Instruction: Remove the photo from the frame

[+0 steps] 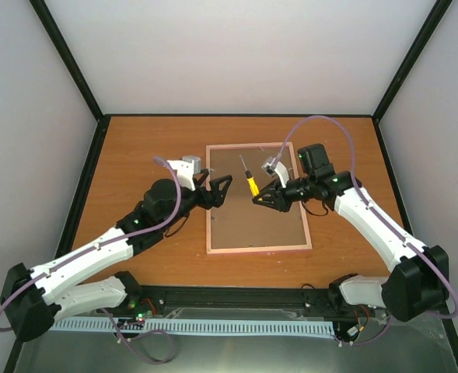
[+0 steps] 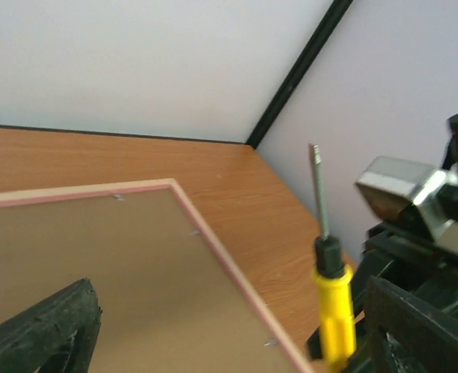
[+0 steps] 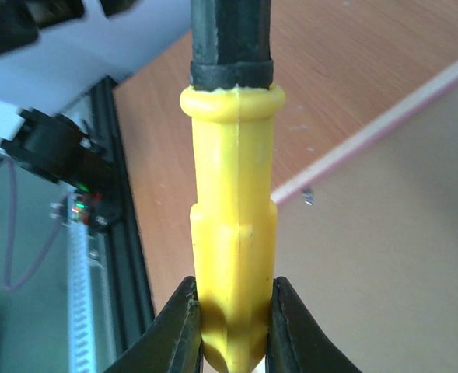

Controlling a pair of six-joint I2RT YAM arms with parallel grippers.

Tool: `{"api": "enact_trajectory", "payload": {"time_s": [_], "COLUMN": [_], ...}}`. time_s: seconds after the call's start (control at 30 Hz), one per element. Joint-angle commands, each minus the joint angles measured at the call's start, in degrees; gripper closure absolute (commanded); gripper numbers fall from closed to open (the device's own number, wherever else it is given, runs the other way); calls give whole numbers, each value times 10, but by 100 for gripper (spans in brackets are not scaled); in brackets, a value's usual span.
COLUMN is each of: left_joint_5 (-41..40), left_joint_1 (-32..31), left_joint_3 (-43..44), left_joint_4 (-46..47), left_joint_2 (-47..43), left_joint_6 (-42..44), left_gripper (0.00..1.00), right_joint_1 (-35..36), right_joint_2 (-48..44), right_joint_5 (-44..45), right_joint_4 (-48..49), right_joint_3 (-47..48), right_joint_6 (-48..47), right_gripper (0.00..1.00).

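The frame (image 1: 260, 249) lies flat, face down, mid table (image 1: 151, 140), with its brown backing board (image 1: 244, 225) up, likely so the retaining tabs (image 2: 194, 231) along the pink rim can be reached. The photo is not visible; it is presumably under the backing, inside the frame. The right gripper (image 1: 256, 200) is over the board with its 2 fingers (image 3: 174, 334) pinched tight on the butt end of a yellow-handled screwdriver (image 1: 251, 185). The wrist view shows the pads squeezing the very bottom of the handle. The shaft points up and toward the far side, and the tip is in the air, not on any tab. That reads as a carry grip, not yet a prying pose, so the tool probably has to tilt down to a tab. The left gripper (image 1: 224, 192) sits at the frame's left edge with its fingers spread wide and nothing in them, just apart from the screwdriver. Likely it is free to steady the frame while the tabs get bent. Risk: the low grip on the handle could slip under prying load.
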Motion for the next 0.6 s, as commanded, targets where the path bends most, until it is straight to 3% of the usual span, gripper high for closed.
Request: {"api": "enact_trajectory", "payload": {"time_s": [0.0, 0.17, 0.33, 0.4, 0.5, 0.57], "left_joint_5": [-48, -26, -14, -71, -196, -224], "left_joint_1": [-4, -5, -18, -57, -161, -212], "left_joint_3": [23, 47, 43, 35, -5, -24], "left_joint_4": [-148, -231, -237, -231, -208, -205], "left_joint_2": [-24, -16, -47, -59, -61, -54], "left_joint_6": [110, 170, 275, 320, 469, 545], "left_gripper": [10, 22, 33, 36, 38, 40], "right_joint_1": [-11, -11, -10, -9, -3, -2], "right_joint_2": [-31, -27, 1, 9, 13, 13], "right_joint_5": [92, 117, 133, 146, 183, 198], "right_joint_4": [-70, -122, -179, -201, -220, -234], "right_joint_3": [0, 2, 13, 15, 12, 12], "right_joint_6": [-83, -122, -162, -185, -206, -219], "right_gripper": [97, 97, 97, 97, 97, 97]}}
